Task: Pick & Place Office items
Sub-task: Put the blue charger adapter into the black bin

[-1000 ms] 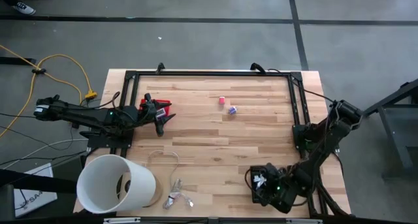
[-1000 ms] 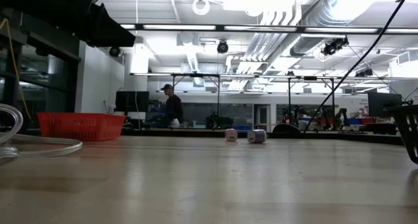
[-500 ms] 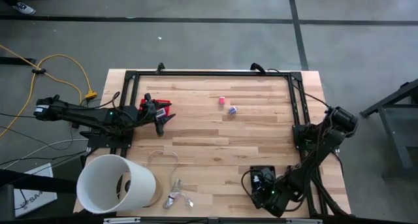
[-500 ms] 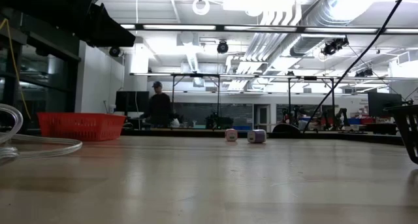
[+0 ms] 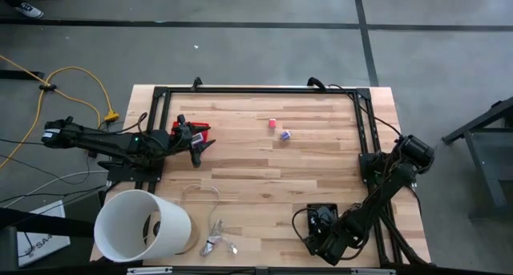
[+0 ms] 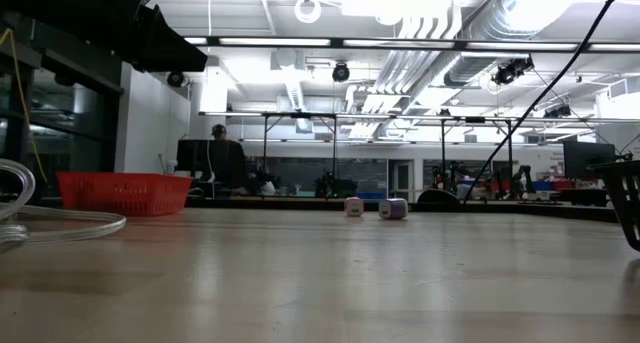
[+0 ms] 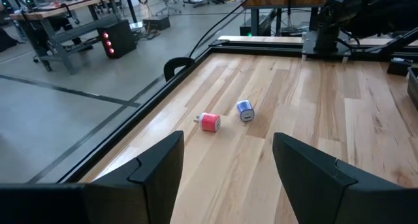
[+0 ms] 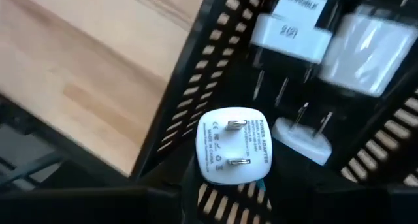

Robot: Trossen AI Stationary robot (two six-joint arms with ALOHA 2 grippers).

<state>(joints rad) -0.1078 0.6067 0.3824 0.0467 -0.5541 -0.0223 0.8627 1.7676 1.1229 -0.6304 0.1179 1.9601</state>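
Observation:
Two small office items lie on the far middle of the table: a pink block (image 5: pixel 272 123) (image 7: pixel 210 121) and a purple-blue block (image 5: pixel 284 135) (image 7: pixel 245 110). My left gripper (image 5: pixel 200 147) (image 7: pixel 225 178) stands open at the table's left, pointing toward them, with nothing between its fingers. My right gripper (image 5: pixel 321 227) (image 8: pixel 228 185) is at the near right, shut on a white plug adapter (image 8: pixel 232 145) over a black mesh basket (image 5: pixel 322 209) (image 8: pixel 196 93). Other white adapters (image 8: pixel 290 25) lie in that basket. My right gripper holds the white plug adapter by its lower body (image 8: pixel 225 178), with a dark finger on either side; the adapter itself hides the exact place. The fingers point steeply down from above. The adapter hangs clear above the basket's floor, its two prongs (image 8: pixel 236 125) turned toward the wrist camera.
A big white tub (image 5: pixel 143 225) stands upright at the near left corner. Beside it are a pale wire loop (image 5: pixel 200 195) and a silvery clump (image 5: pixel 218 244). A red basket (image 5: pixel 192 129) (image 6: pixel 125 193) sits by my left gripper. A black frame rail (image 5: pixel 256 90) rims the table.
My right gripper has sunk toward the black basket and shifted a little toward the table's left and near edge, rolling its wrist somewhat, still shut on the white adapter. In the room beyond, a person has walked leftward.

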